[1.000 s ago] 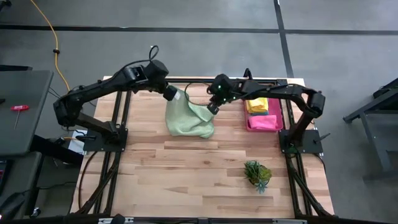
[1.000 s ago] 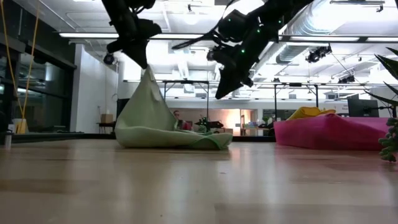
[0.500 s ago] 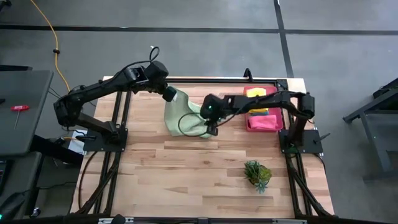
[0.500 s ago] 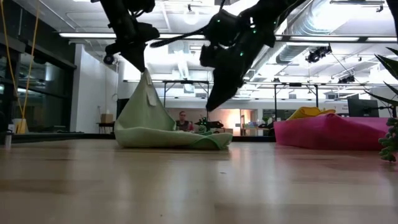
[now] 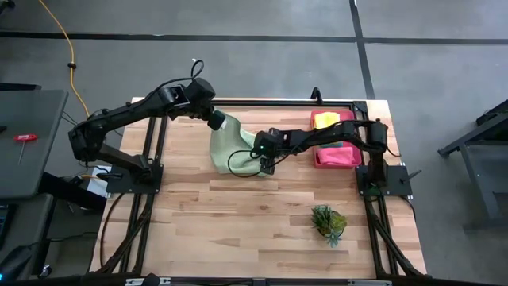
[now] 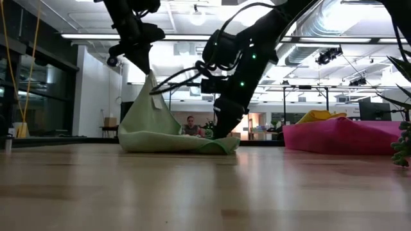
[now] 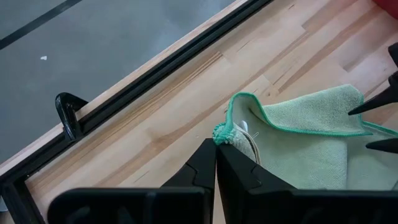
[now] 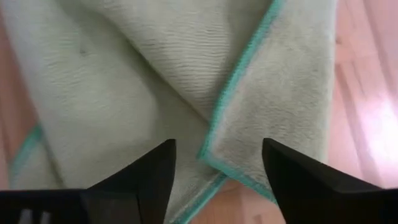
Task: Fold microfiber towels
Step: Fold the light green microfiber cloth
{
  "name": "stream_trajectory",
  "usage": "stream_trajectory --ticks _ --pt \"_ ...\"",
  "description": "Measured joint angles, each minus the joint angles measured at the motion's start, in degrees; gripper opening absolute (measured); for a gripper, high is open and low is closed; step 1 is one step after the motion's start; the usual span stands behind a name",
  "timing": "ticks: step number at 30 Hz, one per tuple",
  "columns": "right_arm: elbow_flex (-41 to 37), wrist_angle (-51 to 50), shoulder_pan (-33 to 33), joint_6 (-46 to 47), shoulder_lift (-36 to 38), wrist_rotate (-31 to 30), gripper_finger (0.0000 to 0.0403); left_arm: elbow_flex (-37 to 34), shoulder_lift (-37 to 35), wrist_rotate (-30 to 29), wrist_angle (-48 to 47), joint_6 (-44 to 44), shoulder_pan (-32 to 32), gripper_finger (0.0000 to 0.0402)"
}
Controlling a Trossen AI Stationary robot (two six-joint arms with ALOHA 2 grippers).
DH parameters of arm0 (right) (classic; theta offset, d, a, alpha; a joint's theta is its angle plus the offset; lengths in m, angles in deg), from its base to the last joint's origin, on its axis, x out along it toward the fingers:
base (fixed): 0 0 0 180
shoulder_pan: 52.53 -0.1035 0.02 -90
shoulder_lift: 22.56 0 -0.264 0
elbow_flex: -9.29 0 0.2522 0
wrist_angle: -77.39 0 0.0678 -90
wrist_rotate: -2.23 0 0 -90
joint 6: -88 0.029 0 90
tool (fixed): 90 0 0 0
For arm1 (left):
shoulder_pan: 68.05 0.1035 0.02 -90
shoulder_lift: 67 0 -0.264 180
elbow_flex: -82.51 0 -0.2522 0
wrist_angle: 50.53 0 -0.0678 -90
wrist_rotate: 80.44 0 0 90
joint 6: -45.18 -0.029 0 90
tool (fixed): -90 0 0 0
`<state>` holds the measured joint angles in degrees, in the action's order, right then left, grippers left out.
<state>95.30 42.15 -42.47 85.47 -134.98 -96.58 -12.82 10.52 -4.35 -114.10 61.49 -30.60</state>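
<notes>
The left gripper (image 5: 216, 121) is clenched on a corner of the green towel (image 5: 232, 151), lifting it at the table's (image 5: 238, 230) 12 o'clock. The right gripper (image 5: 267, 164) hangs spread over the towel's 3 o'clock corner. A pink tray (image 5: 337, 156) of towels lies at 2 o'clock, a plant (image 5: 329, 222) at 4.

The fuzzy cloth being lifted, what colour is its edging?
Teal trim on the pale green microfiber towel, clearest in the right wrist view.

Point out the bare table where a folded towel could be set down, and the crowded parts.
Bare wood lies between the pale green towel and the near edge, left of the plant. Crowded: the far side, where the left gripper and right gripper work the towel beside the pink tray.
</notes>
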Motion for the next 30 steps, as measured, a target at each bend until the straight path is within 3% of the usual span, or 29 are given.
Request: stream_trajectory --ticks 6,10,14,19,23,30 --pt "0.0 0.2 0.2 0.6 -0.2 -4.3 0.0149 0.0 0.0 0.0 0.0 0.0 0.0 0.0" --pt "0.0 0.8 1.0 0.7 -0.2 -2.5 0.0071 0.0 0.0 -0.1 0.0 0.0 0.0 0.0" --pt "0.0 1.4 1.6 1.7 -0.2 -1.6 0.0023 0.0 0.0 -0.2 0.0 0.0 0.0 0.0" --pt "0.0 1.9 2.1 4.5 -0.2 0.3 0.0015 0.0 0.0 -0.2 0.0 0.0 0.0 0.0" --pt "0.0 2.9 2.3 5.3 -0.2 5.6 0.0021 0.0 0.0 -0.2 0.0 0.0 0.0 0.0" --pt "0.0 1.7 2.7 7.5 2.5 4.6 0.0002 0.2 0.0 -0.2 -0.4 0.0 0.0 0.0"
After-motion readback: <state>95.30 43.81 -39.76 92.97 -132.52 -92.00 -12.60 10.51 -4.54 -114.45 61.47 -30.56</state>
